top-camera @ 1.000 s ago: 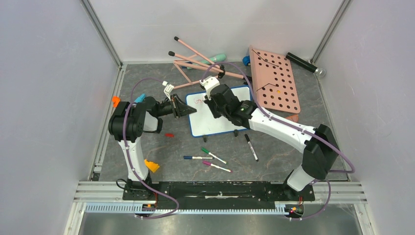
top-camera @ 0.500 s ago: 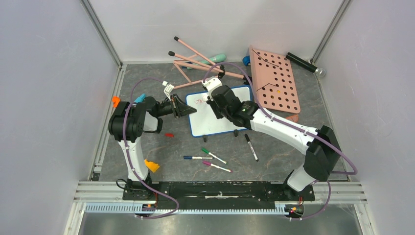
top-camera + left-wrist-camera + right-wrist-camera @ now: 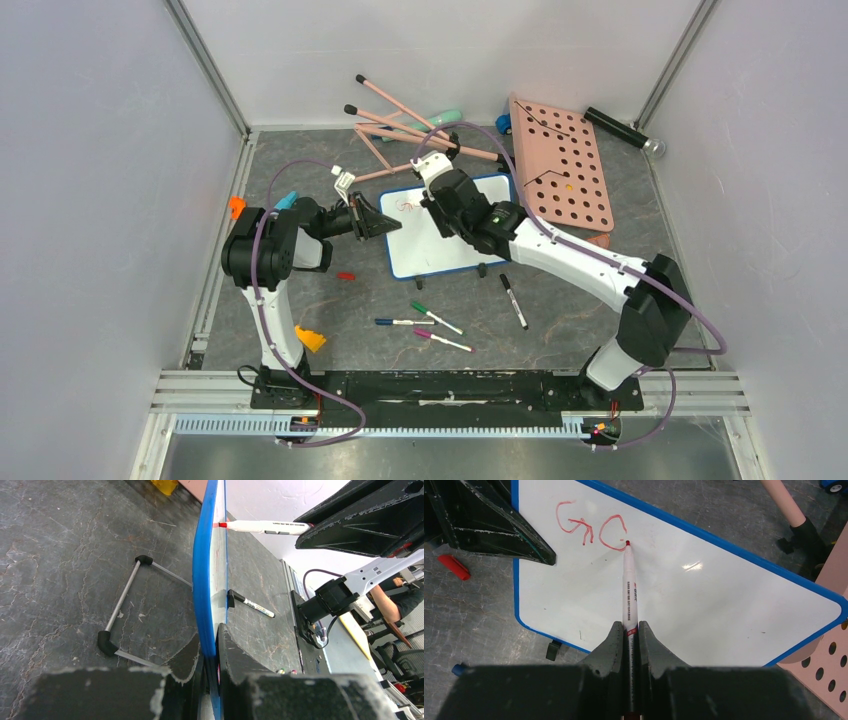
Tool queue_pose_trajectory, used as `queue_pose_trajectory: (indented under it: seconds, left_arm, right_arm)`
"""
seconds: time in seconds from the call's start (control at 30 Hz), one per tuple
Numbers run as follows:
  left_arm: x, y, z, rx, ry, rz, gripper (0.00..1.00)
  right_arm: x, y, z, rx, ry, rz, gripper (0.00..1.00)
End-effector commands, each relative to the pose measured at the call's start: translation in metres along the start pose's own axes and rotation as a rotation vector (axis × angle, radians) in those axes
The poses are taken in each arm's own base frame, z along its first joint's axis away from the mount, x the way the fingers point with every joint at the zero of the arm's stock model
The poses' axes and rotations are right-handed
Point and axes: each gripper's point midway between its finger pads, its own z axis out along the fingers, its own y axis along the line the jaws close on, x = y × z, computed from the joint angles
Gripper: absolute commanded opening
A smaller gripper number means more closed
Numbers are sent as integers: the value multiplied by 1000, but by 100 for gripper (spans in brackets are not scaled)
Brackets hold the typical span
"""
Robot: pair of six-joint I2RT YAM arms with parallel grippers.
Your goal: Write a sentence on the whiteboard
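Dark grey marbled desk (image 3: 330, 300), pale walls on three sides. Nearest the arm bases lay loose markers, green-, blue- and pink-capped (image 3: 435, 318), and a black marker (image 3: 513, 300) just off the board's near edge.

Mid-desk stood the small white whiteboard with a blue rim (image 3: 425, 255), raised on black feet. The left gripper (image 3: 210, 647) pinched the board's left rim, jaws nearly together on it, steadying it. The right gripper (image 3: 629, 630) was closed tight on a white-barrelled red marker (image 3: 629, 587), its tip touching the board at the upper left.

The sentence was barely begun: a red "G" (image 3: 570, 522) and a second round letter (image 3: 613, 532), its loop almost joined. Step in hand, as I judged it: finishing that letter. The next move would call for closing the loop, lifting the tip and shifting right for the following letter.

Beyond lay a pink perforated pegboard (image 3: 565, 165) and pink sticks (image 3: 400, 125).
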Motion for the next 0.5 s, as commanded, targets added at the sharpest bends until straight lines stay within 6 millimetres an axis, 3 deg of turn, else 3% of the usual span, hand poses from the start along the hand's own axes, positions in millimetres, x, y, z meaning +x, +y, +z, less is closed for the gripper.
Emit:
queue_pose_trajectory:
  seconds: [0.0,0.47]
  left_arm:
    - [-13,10,-3,-25,-50,161,2]
    - [-13,11,-3,-25,-50,161,2]
  right_arm:
    - [-16,-11,6,47,-29,17,0]
    - [-29,-7,11,33,-54,23,0]
